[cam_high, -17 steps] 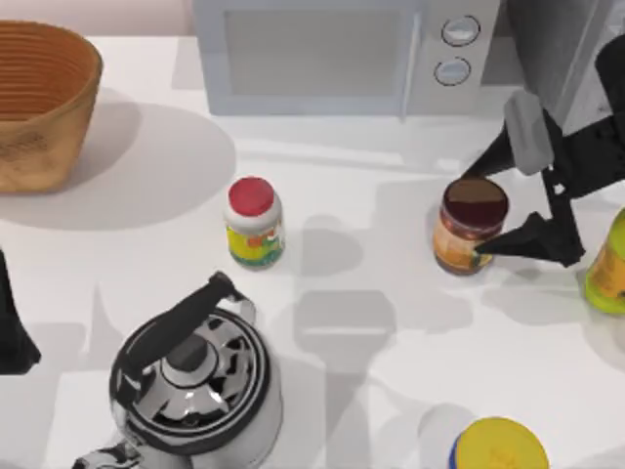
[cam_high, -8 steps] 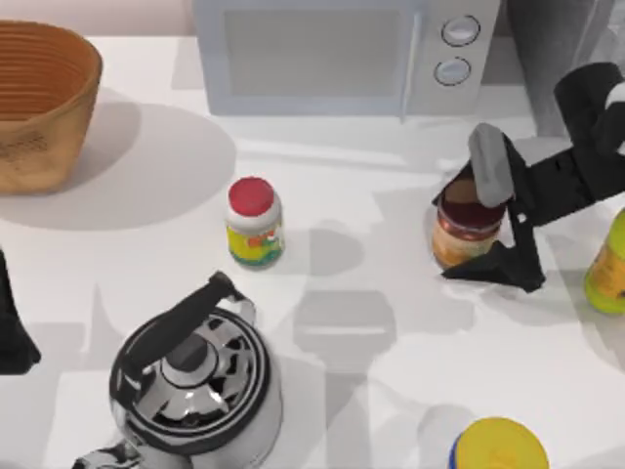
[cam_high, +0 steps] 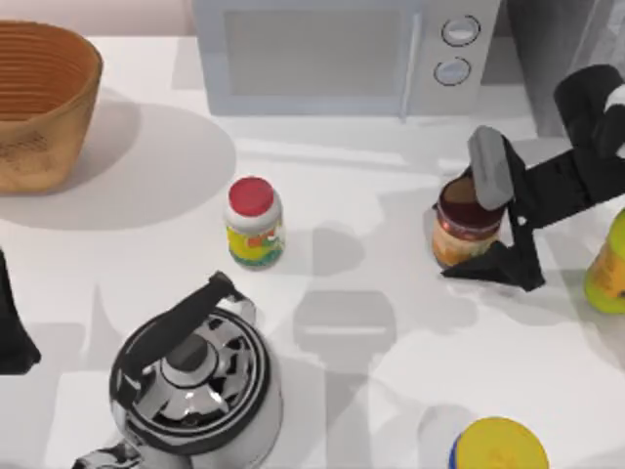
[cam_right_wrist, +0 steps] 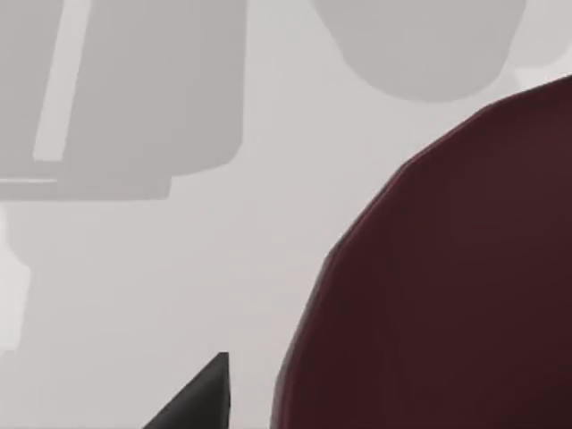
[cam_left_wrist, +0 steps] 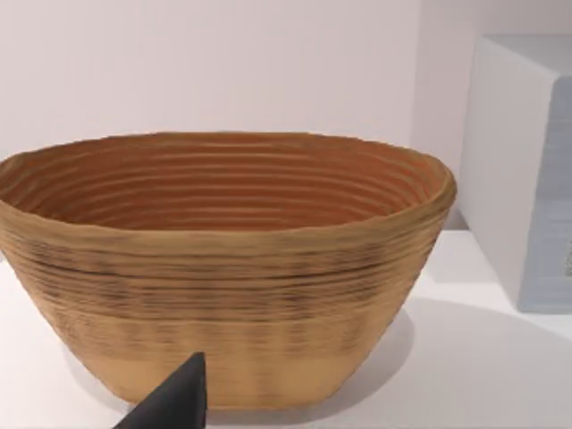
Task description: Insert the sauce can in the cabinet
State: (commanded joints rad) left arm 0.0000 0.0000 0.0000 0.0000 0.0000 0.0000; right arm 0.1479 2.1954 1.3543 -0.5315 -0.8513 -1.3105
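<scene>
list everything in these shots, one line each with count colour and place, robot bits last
sauce can: 1, maroon lid, orange-brown label, right of table centre, between the right gripper's fingers
red-lidded jar: 1, yellow-green label, table centre
yellow-lidded can: 1, blue body, near edge at right
yellow-green jar: 1, cut off at right edge
kettle: 1, shiny silver, black handle, near edge at left
basket: 1, tan wicker, far left corner
microwave: 1, pale grey, two round knobs, far edge
cabinet: 1, dark grey, far right corner
table: 1, white
left arm: 1, black, parked at left edge
right gripper: 1, black, around the sauce can
</scene>
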